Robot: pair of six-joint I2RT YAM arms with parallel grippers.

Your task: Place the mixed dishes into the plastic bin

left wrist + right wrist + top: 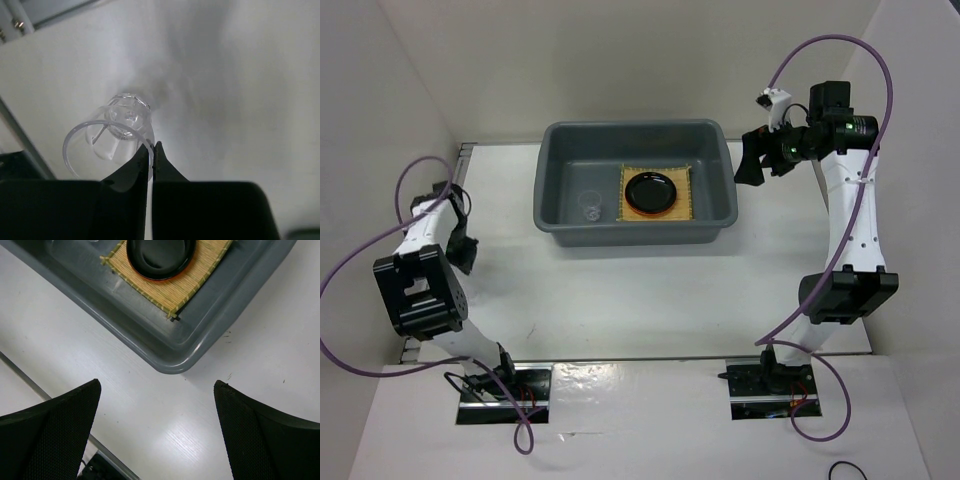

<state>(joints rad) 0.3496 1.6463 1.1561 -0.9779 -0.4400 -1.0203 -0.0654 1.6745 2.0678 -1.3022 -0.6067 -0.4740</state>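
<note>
**Left jaws pinch a cup; the other dishes lie in the bin**

The left gripper (152, 149) has its jaws pressed together on the thin wall of a clear cup (107, 137), one tip inside the rim and one outside. The cup is tilted, with its mouth toward the wrist camera and its faceted base pointing away toward the white surface (240, 75). Whether the base touches the surface cannot be told. From above, the left gripper (463, 248) is at the far left of the surface, well apart from the bin (545, 190). The held cup is too small to make out in that view.

The right gripper (156, 385) has its jaws wide apart, with only bare surface showing between them. It hangs above the surface just outside a rounded corner of the bin (150, 340). From above, the right gripper (752, 160) is just beside the bin's right rim.

Inside the bin, the mat (684, 200) lies flat in the right half. The black plate (650, 190) sits in the middle of the mat. A thin edge of the orange plate (160, 279) shows beneath the black plate, so the two are stacked. A second cup (590, 205) stands in the left half of the bin, near the mat but apart from it.
</note>
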